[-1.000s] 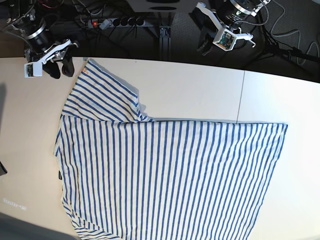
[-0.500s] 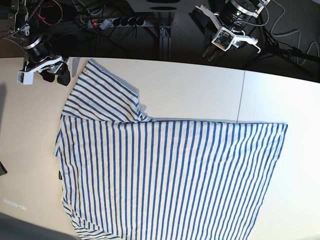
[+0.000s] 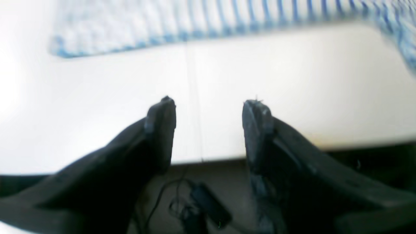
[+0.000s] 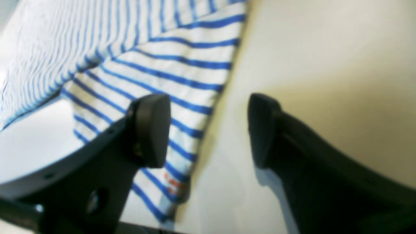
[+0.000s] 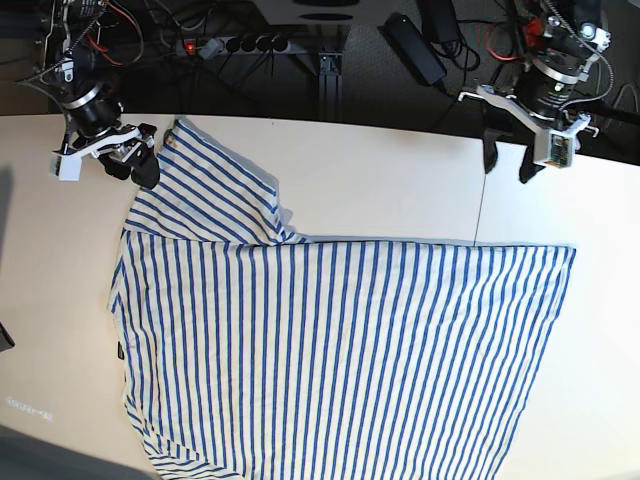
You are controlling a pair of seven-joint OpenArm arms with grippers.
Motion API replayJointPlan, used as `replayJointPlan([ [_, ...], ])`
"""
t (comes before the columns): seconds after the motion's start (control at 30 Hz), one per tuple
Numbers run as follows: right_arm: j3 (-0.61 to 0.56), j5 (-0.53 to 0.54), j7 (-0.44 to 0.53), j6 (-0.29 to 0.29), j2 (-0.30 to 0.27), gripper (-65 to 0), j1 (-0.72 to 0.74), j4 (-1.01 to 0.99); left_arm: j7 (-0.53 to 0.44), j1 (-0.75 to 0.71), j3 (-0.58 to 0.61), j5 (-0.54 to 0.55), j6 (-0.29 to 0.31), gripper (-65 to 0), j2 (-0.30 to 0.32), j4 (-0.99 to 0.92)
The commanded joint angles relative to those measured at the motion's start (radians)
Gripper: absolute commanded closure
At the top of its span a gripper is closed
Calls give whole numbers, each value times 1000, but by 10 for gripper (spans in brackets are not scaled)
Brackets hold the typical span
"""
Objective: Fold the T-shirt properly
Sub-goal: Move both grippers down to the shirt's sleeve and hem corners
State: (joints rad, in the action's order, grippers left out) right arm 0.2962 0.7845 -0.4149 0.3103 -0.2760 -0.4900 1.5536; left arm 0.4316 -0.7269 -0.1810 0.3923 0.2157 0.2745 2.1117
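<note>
While the T-shirt (image 5: 330, 340) lay spread flat across the counter (image 5: 400, 180), both pincers stood open and held nothing. The shirt covered most of the near and middle surface, with one sleeve (image 5: 205, 190) reaching toward the far corner on the base view's left.

The right pincer (image 5: 130, 165) hovered at the tip of that sleeve. In its wrist view, one finger (image 4: 152, 130) sat over the striped cloth and the other over bare counter, so the sleeve's edge ran between the spread jaws — a placement suited, by judgement, to closing on that edge for a fold. No contact with the cloth could be confirmed.

The left pincer (image 5: 505, 160) was at the far edge on the base view's right, well apart from the shirt. Its wrist view showed only bare counter between the fingers (image 3: 161, 123) — probably a waiting position, or the start of a reach toward the shirt's straight edge nearby.
</note>
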Motion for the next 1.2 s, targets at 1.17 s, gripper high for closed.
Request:
replayJointPlan([
  [1.17, -24, -97, -71, 34, 63, -386, -14, -5, 129, 764, -94, 267, 182, -359, 253, -984],
])
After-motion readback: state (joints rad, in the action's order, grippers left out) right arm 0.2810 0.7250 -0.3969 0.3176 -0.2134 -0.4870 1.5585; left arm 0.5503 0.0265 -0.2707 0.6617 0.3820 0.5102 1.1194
